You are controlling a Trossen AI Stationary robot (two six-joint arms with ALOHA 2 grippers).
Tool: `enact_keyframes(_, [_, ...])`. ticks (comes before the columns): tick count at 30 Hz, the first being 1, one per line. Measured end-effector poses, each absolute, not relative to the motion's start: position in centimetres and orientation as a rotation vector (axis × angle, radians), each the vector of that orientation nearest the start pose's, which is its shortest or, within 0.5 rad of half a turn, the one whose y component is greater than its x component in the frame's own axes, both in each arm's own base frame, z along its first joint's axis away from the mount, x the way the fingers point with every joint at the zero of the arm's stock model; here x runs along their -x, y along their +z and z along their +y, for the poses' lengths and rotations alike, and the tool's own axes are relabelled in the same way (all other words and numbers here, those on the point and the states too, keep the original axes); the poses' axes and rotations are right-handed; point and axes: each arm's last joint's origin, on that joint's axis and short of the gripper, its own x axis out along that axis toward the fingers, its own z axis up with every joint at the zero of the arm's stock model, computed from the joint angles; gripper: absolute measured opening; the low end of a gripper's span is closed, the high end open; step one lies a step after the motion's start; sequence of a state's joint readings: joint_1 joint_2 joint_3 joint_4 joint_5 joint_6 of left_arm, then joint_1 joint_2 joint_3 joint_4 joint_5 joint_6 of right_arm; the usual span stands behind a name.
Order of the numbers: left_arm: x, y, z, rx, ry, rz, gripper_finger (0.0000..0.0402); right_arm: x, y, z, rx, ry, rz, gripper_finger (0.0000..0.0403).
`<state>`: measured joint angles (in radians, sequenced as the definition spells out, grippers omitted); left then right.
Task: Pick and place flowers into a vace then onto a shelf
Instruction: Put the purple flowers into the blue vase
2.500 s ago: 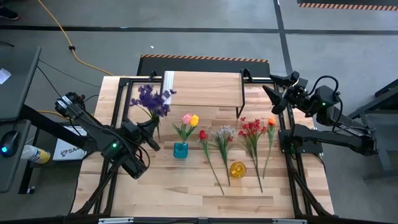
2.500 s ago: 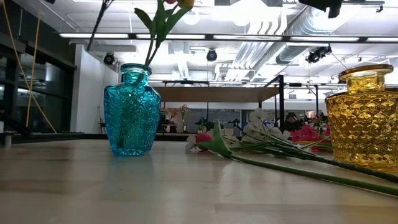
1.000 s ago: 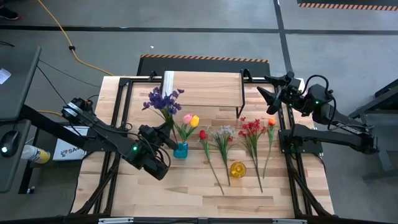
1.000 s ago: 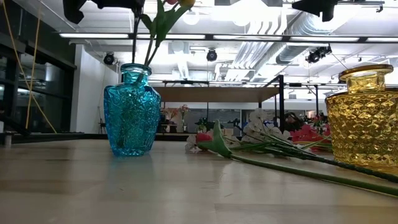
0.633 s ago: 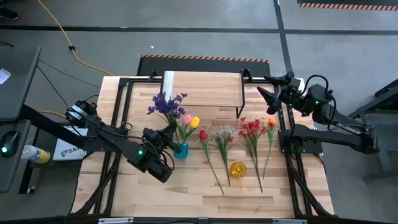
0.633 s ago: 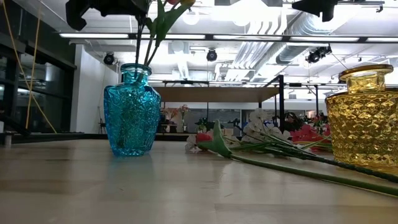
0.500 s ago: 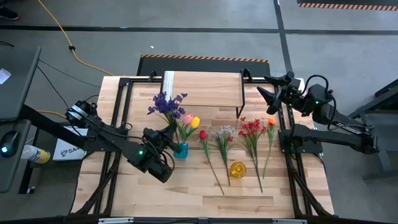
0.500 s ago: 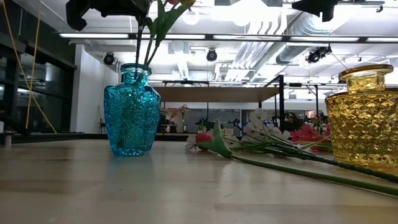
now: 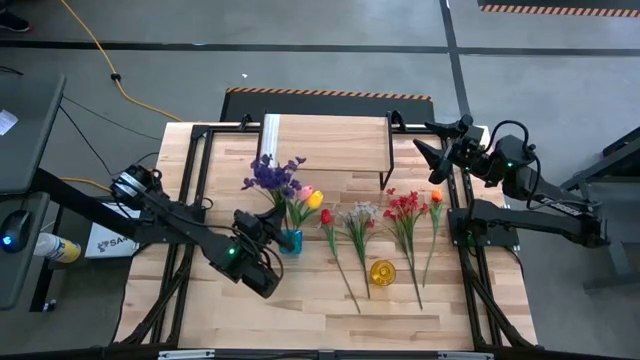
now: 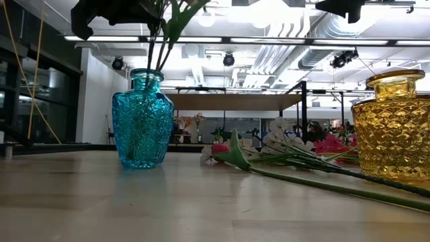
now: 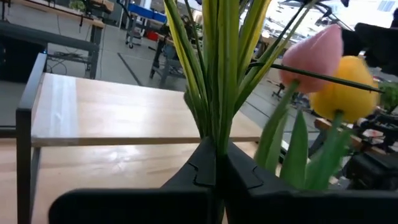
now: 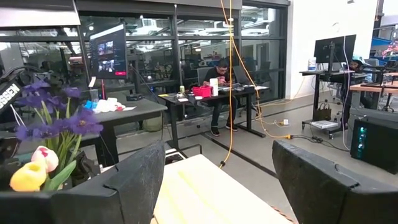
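While the right gripper [image 9: 432, 143] hangs with its fingers spread wide and empty above the right end of the shelf [image 9: 330, 145], the left gripper [image 9: 270, 214] is pressed tight on the green stems of a purple flower bunch [image 9: 272, 172], just above the mouth of the blue glass vase [image 9: 290, 241]. In the left wrist view the two dark fingers [image 11: 205, 168] meet around those stems, with the pink tulip [image 11: 314, 53] and yellow tulip [image 11: 343, 94] just beside them. From the low view, the stems run down into the neck of the blue vase, and the gripper's dark body sits directly over it. The pink and yellow tulips already stand in that vase. The rest of the flowers lie flat on the plank table [image 9: 300, 300] to the right of the vase: a red bud [image 9: 326, 216], a white spray [image 9: 360, 215], a red cluster [image 9: 404, 206] and an orange bloom [image 9: 437, 197], stems pointing toward the near edge. A yellow glass vase [image 9: 382, 272] stands among those stems. The shelf sits at the far side of the table, bare, with its white strip [image 9: 270, 128] at the left end.
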<state>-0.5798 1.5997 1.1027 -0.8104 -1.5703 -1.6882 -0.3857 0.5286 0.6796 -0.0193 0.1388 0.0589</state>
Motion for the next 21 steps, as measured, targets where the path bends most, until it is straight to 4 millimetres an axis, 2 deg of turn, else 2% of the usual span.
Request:
enact_keyframes(10, [-24.8, 23.5, -15.1, 0.362, 0.909, -0.083, 0.0064, -11.0, 34.6, -4.9, -0.025, -0.521, -0.144, 0.0287])
enact_keyframes(21, [-24.4, 23.3, -15.6, 0.385, 0.883, -0.016, 0.0058, -11.0, 34.6, -4.9, -0.025, -0.524, -0.144, 0.0287])
